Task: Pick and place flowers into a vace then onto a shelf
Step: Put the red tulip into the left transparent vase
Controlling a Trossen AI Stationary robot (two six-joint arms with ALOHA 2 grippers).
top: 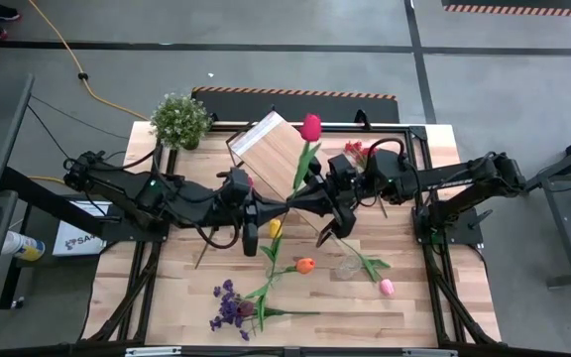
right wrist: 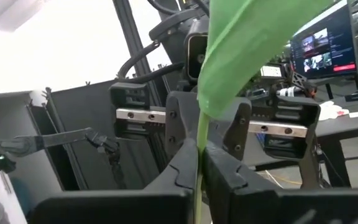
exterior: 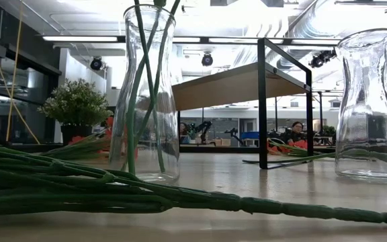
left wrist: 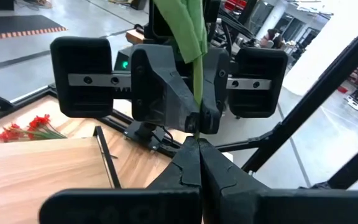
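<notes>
A red-pink tulip (top: pixel 310 127) on a long green stem (top: pixel 301 169) is held over the middle of the table, its bloom by the shelf's far right side. My left gripper (top: pixel 284 208) and my right gripper (top: pixel 298 203) face each other, both shut on the stem's lower part. Below them a glass vase (exterior: pixel 146 94) stands on the table with green stems in it. I cannot tell whether the held stem is one of them. A second, empty vase (exterior: pixel 371 107) stands to the right, and it also shows in the high view (top: pixel 348 266). My left gripper pinches the tulip's stem (left wrist: pixel 196 127) between its two fingers, below a green leaf (left wrist: pixel 182 25). The fingers come level from the table's left and lie across the stem. The stem rises above the fingers, leaning toward the far edge. My right gripper pinches the same stem (right wrist: pixel 201 134) between its two fingers, close beside the left gripper's hold and below the leaf (right wrist: pixel 247 50). The fingers come level from the table's right and lie across the stem. The stem runs on above them.
The light-wood shelf (top: pixel 271 149) stands at the far middle, with red sprays (top: pixel 355 151) beside it and a potted plant (top: pixel 179 119) at the far left. Yellow (top: pixel 275 227) and orange (top: pixel 305 265) tulips stand in the left vase; a pink (top: pixel 386 287) tulip and a purple spray (top: pixel 231 307) lie toward the near edge.
</notes>
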